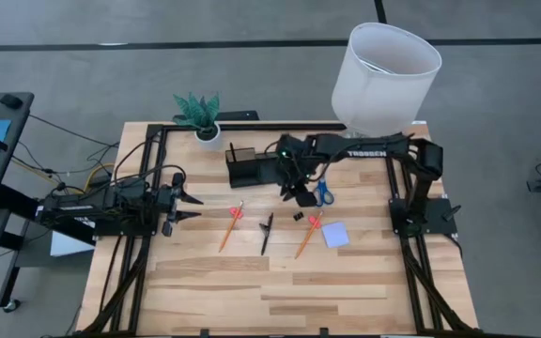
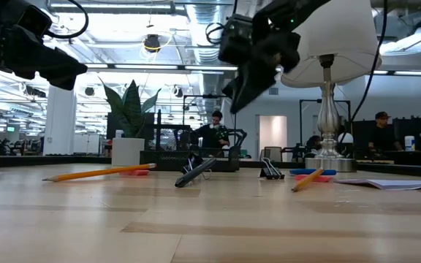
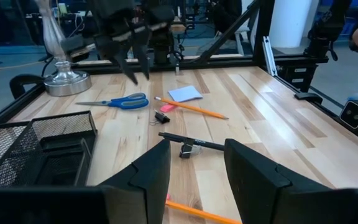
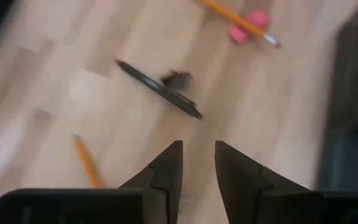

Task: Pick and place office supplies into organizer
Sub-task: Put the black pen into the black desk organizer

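The black mesh organizer (image 1: 244, 164) stands at the table's far middle. In front of it lie two orange pencils (image 1: 230, 228) (image 1: 306, 237), each on a small pink eraser, a black pen (image 1: 267, 233), a tiny black clip (image 1: 299, 216), a pale blue note pad (image 1: 335, 235) and blue-handled scissors (image 1: 324, 192). My right gripper (image 1: 301, 197) hangs above the table between organizer and scissors, slanting down, narrowly open with nothing between its fingers (image 4: 197, 155); the pen (image 4: 157, 87) lies beyond it. My left gripper (image 1: 192, 207) waits at the left, level and open (image 3: 194, 165).
A lamp with a white shade (image 1: 388, 75) stands at the far right, its metal base (image 3: 64, 78) beside the scissors (image 3: 114, 101). A plant in a white pot (image 1: 200, 117) stands at the far left. Black frame rails (image 1: 397, 188) run along both sides.
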